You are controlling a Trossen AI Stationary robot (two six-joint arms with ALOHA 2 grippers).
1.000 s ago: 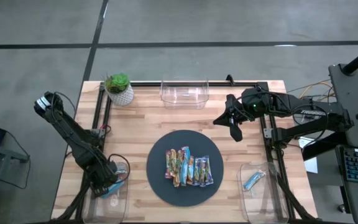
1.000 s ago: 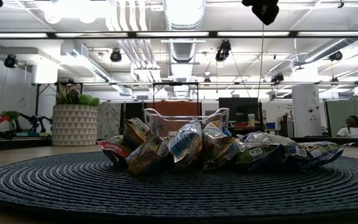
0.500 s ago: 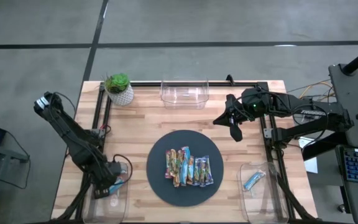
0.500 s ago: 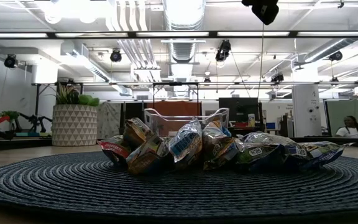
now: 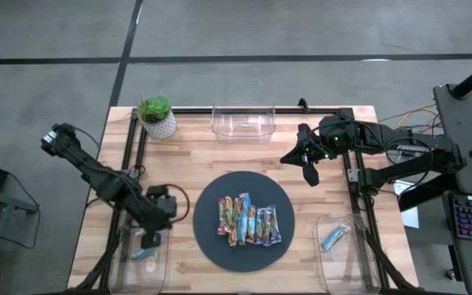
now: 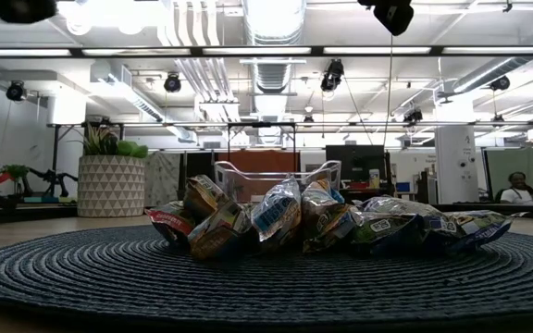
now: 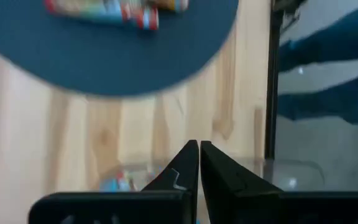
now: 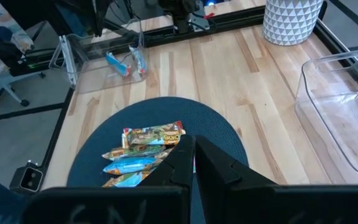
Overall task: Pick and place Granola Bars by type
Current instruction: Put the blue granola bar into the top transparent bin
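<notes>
Granola bars (image 5: 248, 220), a row of shiny wrapped pieces in blue, green and red-brown, heaped at centre of dark round mat (image 5: 207, 238); seen in low view as a crinkled pile (image 6: 276, 222). Wrapper print present but too small to read. One blue bar (image 5: 333, 237) apart, in clear bin (image 5: 324, 270) at 4 o'clock of mat; two more bars in clear bin (image 5: 163, 270) at 8 o'clock of mat.

Left gripper (image 5: 152, 238) above upper rim of the 8 o'clock bin, at 9 o'clock of the heap and near it but not touching; fingers (image 7: 185, 165) pressed together, holding nothing, as shown in left wrist view, with mat edge and bars (image 7: 104, 9) beyond the tips.

Right gripper (image 5: 309, 170) over bare counter (image 5: 187, 156) at 1 o'clock of mat, well apart from the heap; fingers (image 8: 213, 162) closed, empty, pointing toward the bars (image 8: 143, 151) in right wrist view.

Third clear bin (image 5: 243, 121) at 12 o'clock edge of counter; potted plant (image 5: 156, 116) in white patterned pot at 10 o'clock corner. Person seated (image 6: 520, 188) far behind, at 3 o'clock of low view.
</notes>
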